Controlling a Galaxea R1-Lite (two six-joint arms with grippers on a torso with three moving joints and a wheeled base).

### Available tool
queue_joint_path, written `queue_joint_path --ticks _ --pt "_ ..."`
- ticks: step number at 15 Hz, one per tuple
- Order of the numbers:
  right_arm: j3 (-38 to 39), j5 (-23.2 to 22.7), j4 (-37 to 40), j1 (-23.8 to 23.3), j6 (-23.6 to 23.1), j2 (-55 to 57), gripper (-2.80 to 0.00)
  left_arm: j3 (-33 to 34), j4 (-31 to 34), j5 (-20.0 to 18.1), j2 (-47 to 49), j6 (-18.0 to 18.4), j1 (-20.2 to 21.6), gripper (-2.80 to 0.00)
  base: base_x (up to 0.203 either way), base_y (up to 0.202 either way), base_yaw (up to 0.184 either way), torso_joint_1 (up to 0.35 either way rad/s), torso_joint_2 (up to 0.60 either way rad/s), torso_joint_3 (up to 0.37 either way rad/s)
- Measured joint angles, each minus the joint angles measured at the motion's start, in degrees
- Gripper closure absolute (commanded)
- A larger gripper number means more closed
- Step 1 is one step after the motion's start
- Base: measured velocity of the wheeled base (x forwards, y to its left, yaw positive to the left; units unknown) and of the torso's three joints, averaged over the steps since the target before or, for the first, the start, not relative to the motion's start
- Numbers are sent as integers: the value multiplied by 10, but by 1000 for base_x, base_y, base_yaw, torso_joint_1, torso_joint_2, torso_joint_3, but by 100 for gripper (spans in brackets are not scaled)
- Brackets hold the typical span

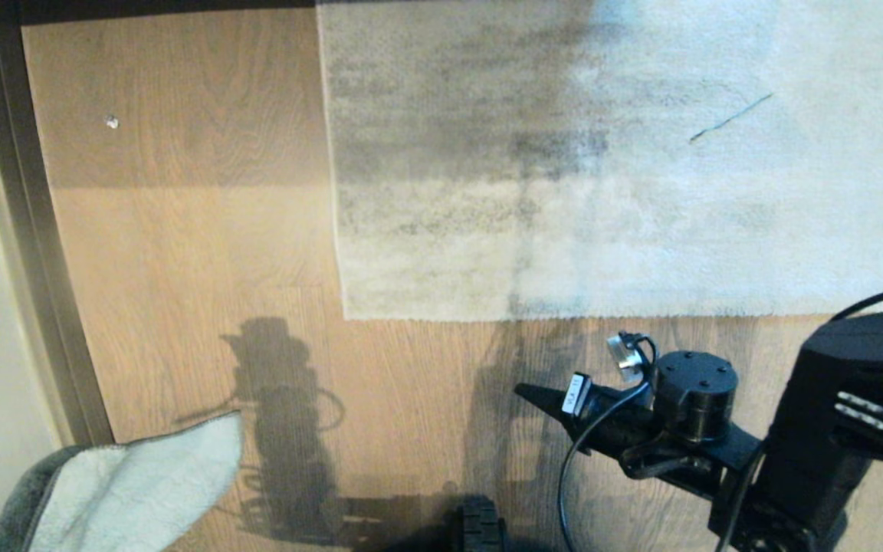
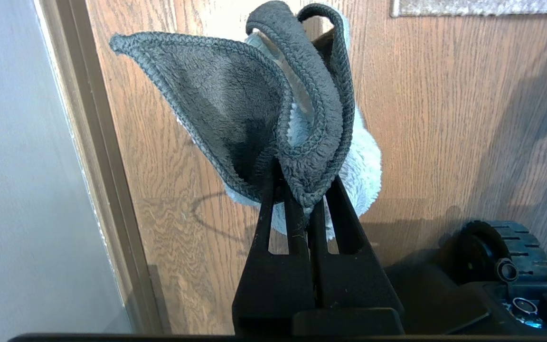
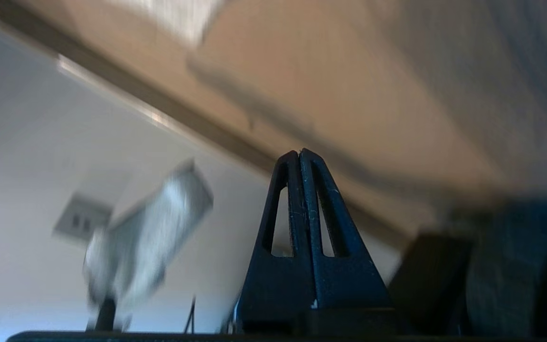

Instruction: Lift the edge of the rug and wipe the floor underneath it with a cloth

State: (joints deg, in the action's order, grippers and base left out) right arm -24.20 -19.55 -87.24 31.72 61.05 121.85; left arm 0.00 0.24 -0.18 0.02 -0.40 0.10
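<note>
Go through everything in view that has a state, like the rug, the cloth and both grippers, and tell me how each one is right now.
Mottled grey-beige rug edge: flat on the floor, not lifted.
Pale blue-grey microfibre cloth: folded, clamped in the left gripper.
Left gripper: shut on the cloth.
Right gripper: shut, empty, above the wood-grain plank floor.

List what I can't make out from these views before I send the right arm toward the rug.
- Floor under the rug: hidden in the head view by the flat-lying rug.
- Cloth: cut off by the head view's bottom-left corner; the left gripper holding it shows only in the two wrist views.
- Right wrist view: motion blur smears everything beyond the right gripper.
- Small pale speck on the floor: too small to identify.
</note>
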Motion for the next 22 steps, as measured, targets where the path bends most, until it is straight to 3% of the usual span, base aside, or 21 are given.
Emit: queue_joint_path --ticks 3,7,9,16,22 --pt "96 -18 0 0 -38 -60 0 0 0 0 0 0 0 0 0 0 0 0 0 0" --pt "206 8 0 -9 -208 -132 0 0 0 0 0 0 0 0 0 0 0 0 0 0" --pt "232 59 0 -11 -266 -167 0 0 0 0 0 0 0 0 0 0 0 0 0 0" --pt "242 272 1 -12 -398 -259 0 0 0 0 0 0 0 0 0 0 0 0 0 0" --pt "242 418 1 -13 -449 -331 0 0 0 0 0 0 0 0 0 0 0 0 0 0"
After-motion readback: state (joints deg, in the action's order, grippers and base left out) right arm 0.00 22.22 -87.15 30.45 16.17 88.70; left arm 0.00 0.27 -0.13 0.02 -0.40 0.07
